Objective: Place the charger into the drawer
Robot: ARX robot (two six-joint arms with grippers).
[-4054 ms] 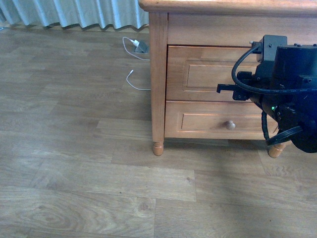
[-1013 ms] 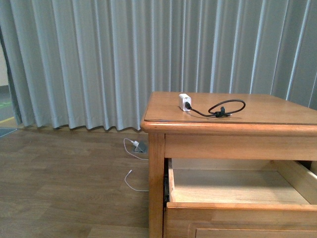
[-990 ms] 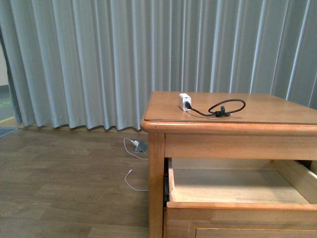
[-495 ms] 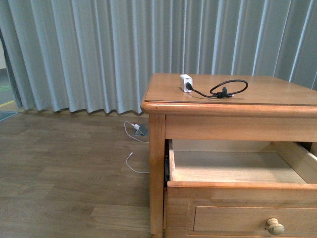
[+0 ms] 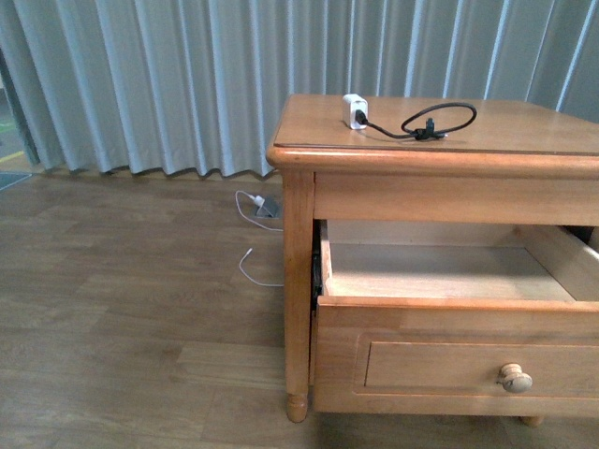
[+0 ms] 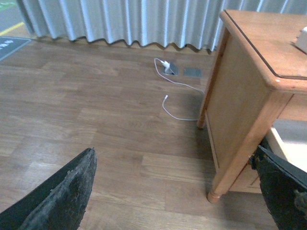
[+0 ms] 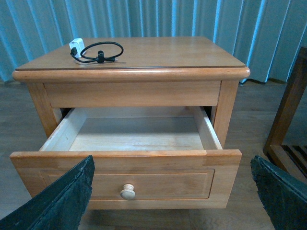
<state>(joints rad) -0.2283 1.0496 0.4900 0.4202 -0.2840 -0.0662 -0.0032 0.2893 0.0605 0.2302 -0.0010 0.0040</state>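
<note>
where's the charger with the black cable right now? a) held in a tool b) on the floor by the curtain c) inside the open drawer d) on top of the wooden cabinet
d, the charger rests on the cabinet top with its cable looped beside it, above the pulled-out drawer, and neither wrist view shows it in a tool.

The left gripper (image 6: 175,160) shows two black fingers (image 6: 62,196) with a rough, grainy surface, each tapering to a blunt tip. On the right gripper (image 7: 172,165) the fingers (image 7: 60,201) look the same, dark and pebbled.
</note>
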